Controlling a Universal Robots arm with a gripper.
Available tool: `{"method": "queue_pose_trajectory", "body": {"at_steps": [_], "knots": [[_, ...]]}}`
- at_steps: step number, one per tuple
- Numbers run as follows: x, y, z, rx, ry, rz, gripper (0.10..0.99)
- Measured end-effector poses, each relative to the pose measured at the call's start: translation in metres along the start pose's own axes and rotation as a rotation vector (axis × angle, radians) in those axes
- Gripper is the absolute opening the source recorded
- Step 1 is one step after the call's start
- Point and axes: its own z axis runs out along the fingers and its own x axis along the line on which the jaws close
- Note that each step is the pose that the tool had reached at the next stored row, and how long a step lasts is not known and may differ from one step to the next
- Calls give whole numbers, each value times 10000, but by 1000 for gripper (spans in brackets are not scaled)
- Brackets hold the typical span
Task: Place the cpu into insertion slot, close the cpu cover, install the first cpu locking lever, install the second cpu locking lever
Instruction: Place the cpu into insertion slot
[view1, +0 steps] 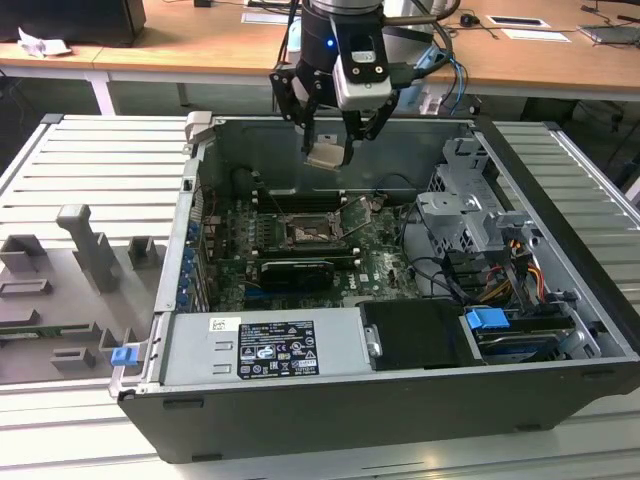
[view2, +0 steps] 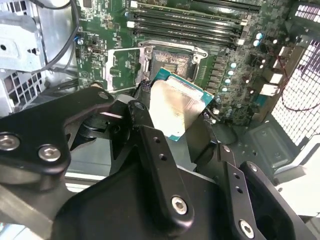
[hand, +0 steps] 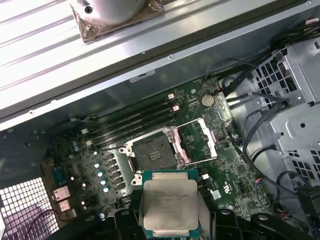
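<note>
One chip is all I have in the pincer at this moment: the cpu is clamped by its edges between the two black fingers. In both wrist views its pale metal top faces the camera, with a thin green rim showing around it. In the exterior view I see it hanging in the air over the far part of the open computer case, well above the green motherboard and touching nothing but the pincer.

Below it the insertion slot sits bare, its dark contact field showing inside the silvery frame. The cpu cover is flipped open and lies just beside the slot, on the exterior view's right. Long black memory slots run along the far side of the slot, near the case's far wall.

The case rests on a ribbed grey bench, and a few grey fixture blocks stand on that bench at the exterior view's left, well apart from the pincer
</note>
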Motion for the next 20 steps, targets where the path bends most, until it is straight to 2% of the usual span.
{"method": "queue_pose_trajectory", "body": {"at_steps": [20], "knots": [[0, -1, 12, -37, -169, 1889, 525]]}}
